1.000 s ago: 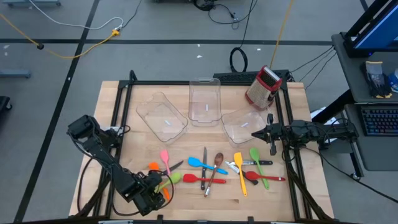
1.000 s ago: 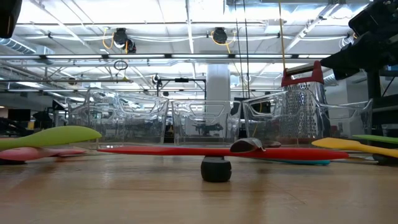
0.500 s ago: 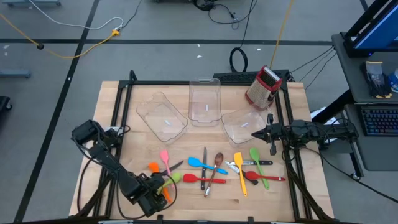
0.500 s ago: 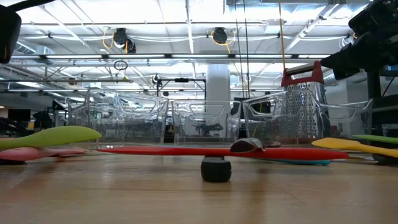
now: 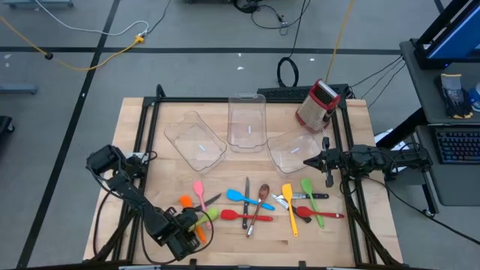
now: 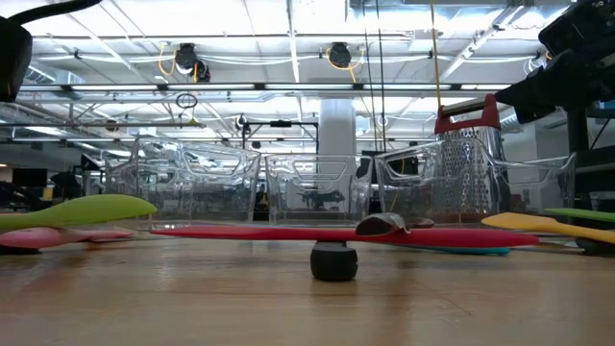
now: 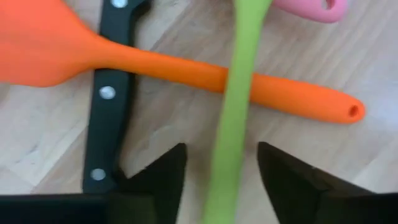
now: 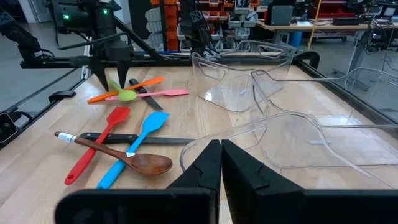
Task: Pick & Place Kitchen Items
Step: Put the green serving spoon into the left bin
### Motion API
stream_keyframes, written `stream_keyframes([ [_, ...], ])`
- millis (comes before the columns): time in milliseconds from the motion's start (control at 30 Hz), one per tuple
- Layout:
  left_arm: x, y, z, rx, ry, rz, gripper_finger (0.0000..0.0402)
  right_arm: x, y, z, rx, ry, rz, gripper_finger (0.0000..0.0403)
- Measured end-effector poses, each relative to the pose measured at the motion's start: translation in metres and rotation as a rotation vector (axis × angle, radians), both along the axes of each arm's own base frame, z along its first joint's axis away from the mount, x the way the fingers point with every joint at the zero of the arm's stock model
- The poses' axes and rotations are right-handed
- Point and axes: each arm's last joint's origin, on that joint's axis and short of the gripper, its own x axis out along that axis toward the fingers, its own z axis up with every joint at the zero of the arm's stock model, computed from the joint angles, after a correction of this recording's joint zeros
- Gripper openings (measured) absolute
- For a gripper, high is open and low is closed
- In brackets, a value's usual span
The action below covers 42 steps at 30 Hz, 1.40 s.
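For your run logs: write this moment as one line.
left gripper: astride green spatula, closing | right gripper: shut, idle by bins

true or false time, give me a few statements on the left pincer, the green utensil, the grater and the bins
1. The left pincer straddles the green utensil's handle. True.
2. The green utensil lies under the orange spatula. False: it crosses over it.
3. The right pincer is shut, holding nothing. True.
4. The box grater stands among the utensils at the table's front. False: it stands at the back right corner.
5. The three clear bins hold utensils. False: none is seen inside.
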Motion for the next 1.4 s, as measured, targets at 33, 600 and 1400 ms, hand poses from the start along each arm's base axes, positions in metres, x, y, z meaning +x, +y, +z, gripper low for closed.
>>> stream_keyframes([
  [33, 0.000, 0.000, 0.000, 0.004, 0.004, 0.002, 0.0164, 0.000, 0.000, 0.000, 0.000, 0.000, 0.000, 0.0008],
  [600, -0.001, 0.001, 0.000, -0.013, 0.027, 0.047, 0.0038, 0.000, 0.000, 0.000, 0.009, 0.000, -0.001, 0.0008],
  [1400, -0.006, 0.008, 0.058, -0.147, -0.186, 0.075, 0.0041, 0.000, 0.000, 0.000, 0.008, 0.000, -0.001, 0.0008],
])
